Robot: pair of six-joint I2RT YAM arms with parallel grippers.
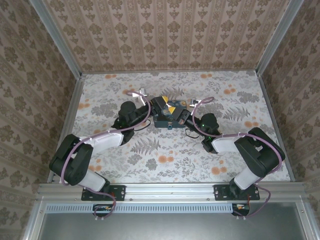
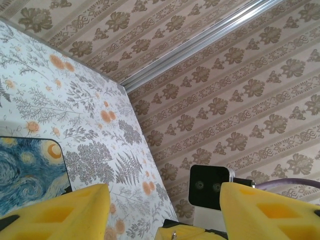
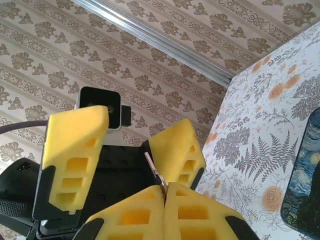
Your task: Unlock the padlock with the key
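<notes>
Top external: left gripper (image 1: pixel 161 103) and right gripper (image 1: pixel 174 108) meet above the box (image 1: pixel 167 121); padlock (image 1: pixel 170 126) possibly the speck at the box's 6 o'clock edge.
Left wrist: left claw apart, empty; box at 9 o'clock.
Right wrist: right claw clamped on the key (image 3: pixel 155 170).
Status: key in hand, not yet inserted; unlocking left to do.

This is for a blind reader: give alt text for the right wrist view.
The right claw, shut, pinches a thin metal key between yellow fingers. The left claw faces it, open; a starry blue box sits on the floral table.
</notes>
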